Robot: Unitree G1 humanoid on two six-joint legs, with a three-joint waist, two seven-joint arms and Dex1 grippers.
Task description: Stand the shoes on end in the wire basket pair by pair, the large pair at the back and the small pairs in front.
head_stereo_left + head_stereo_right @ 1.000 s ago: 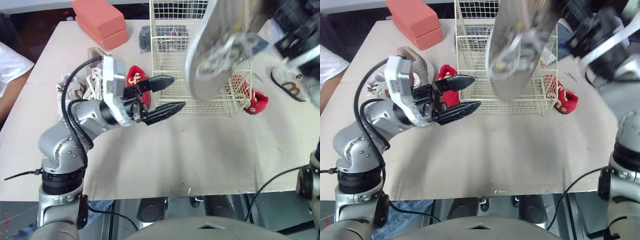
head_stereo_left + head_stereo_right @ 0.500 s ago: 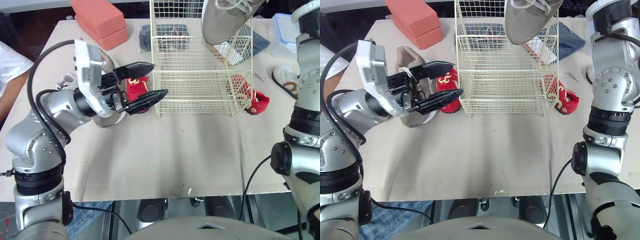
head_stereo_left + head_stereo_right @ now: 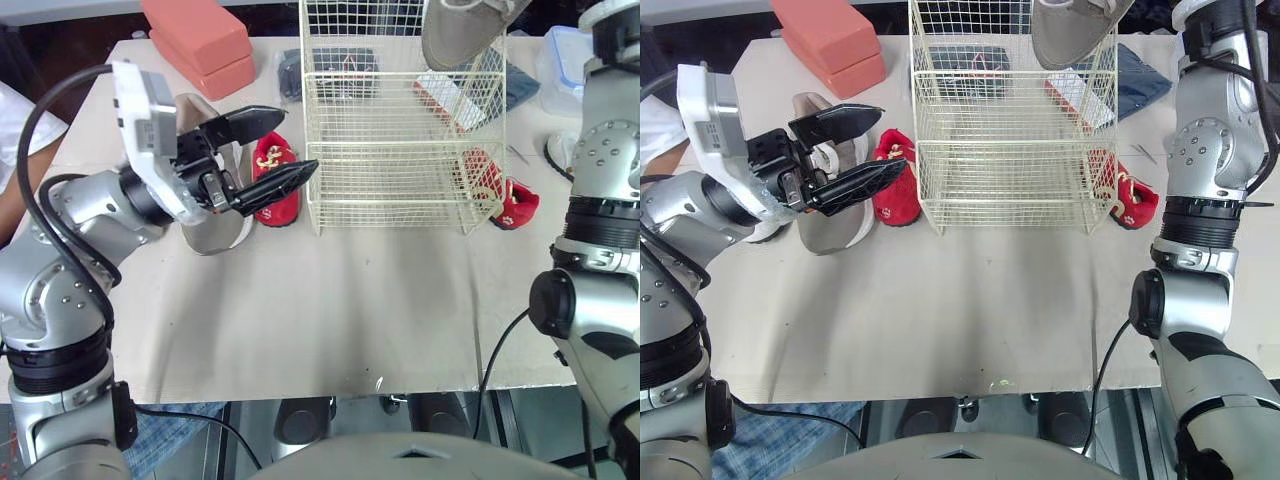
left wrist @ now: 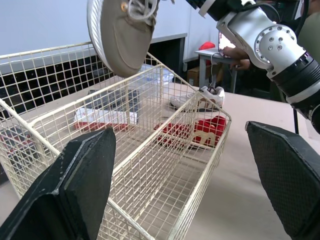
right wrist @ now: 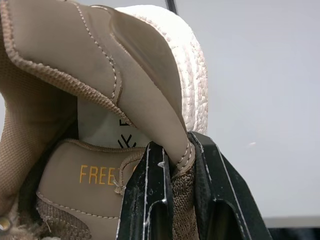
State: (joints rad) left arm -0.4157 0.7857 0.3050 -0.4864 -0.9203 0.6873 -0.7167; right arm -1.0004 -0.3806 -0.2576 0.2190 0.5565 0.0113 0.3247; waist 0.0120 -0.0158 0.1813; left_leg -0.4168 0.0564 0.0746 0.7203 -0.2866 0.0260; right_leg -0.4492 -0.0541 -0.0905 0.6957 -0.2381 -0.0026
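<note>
Tan shoe (image 3: 458, 32) in right fingers (image 5: 223, 210) above basket (image 3: 400, 172)

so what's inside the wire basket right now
No shoe stands inside the wire basket yet; the tan shoe hangs above it, pinched by the right fingers. Mesh obscures its far corner.

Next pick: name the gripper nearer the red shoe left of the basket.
Left. Left gripper hangs beside the red shoe; right gripper holds a tan shoe high above the basket.

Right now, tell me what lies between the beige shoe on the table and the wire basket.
A small red shoe lies between the beige shoe and the wire basket, by the basket's left front corner; both eye views show it.
</note>
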